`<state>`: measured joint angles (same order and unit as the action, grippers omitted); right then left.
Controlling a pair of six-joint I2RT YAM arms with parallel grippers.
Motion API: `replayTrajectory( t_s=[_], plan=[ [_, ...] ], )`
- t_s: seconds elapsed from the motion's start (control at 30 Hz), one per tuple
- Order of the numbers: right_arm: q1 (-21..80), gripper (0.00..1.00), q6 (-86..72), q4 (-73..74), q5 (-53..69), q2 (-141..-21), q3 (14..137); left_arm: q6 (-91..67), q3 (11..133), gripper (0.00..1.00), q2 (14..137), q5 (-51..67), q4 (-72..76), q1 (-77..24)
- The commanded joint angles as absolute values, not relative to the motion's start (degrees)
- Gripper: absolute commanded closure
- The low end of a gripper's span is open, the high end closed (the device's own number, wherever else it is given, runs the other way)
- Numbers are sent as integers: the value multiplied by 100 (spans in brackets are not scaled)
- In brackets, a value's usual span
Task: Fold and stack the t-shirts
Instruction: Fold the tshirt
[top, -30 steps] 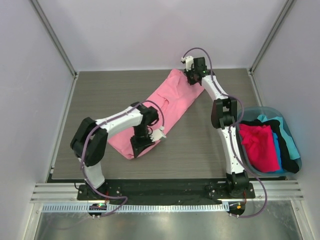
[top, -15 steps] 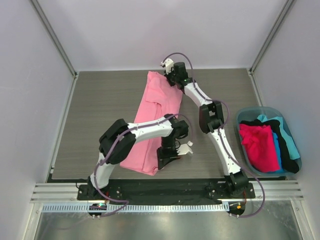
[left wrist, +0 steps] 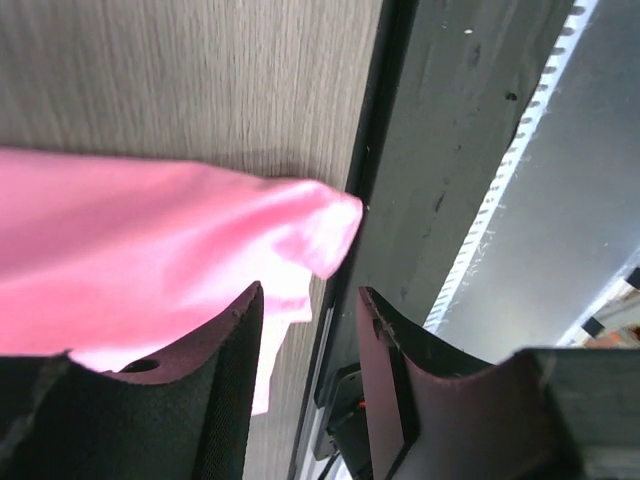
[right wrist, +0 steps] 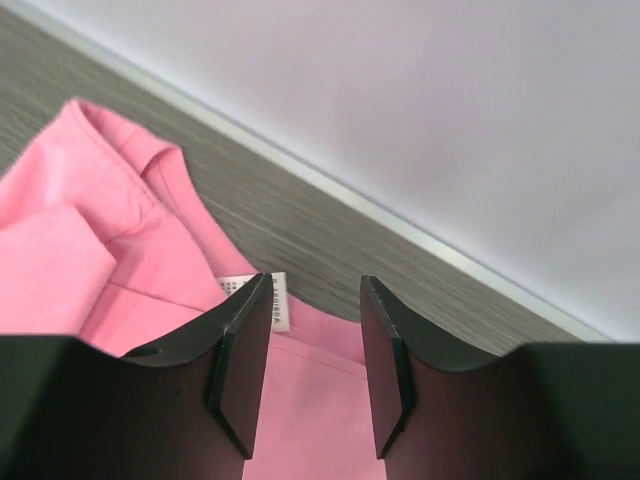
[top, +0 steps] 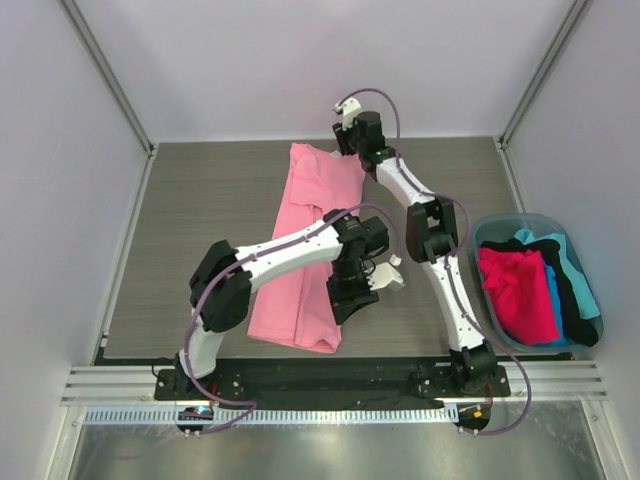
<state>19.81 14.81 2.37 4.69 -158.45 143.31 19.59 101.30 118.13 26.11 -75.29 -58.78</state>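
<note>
Light pink t-shirt (top: 305,250) lies folded lengthwise on table (top: 200,220). Left gripper (left wrist: 310,300) above its near end, right gripper (right wrist: 313,290) above collar. Both sets of fingers apart, gripping nothing.

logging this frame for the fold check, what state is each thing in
light pink t-shirt: folded into a long strip, lying on the table, free of both grippers
neck tag: showing at the far end
left gripper: open, empty, over the shirt's near end
right gripper: open, empty, over the collar end
tub: holding a loose heap of hot pink, black and teal shirts
</note>
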Motion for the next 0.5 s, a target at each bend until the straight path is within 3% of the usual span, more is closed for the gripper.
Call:
replayTrajectory(
  t_s=[0.0,0.17,0.47],
  plan=[
    [1890,53,1134,-36,281,-14172,13959,1898,9987,57,11311,2330,-7489,-5906],
    [1784,53,1221,272,492,-13386,12422,1934,9502,66,11513,2355,-6831,-5836],
    [1363,53,256,949,1063,-13604,12103,2030,8870,69,11839,2496,-6180,-5704]
  ],
)
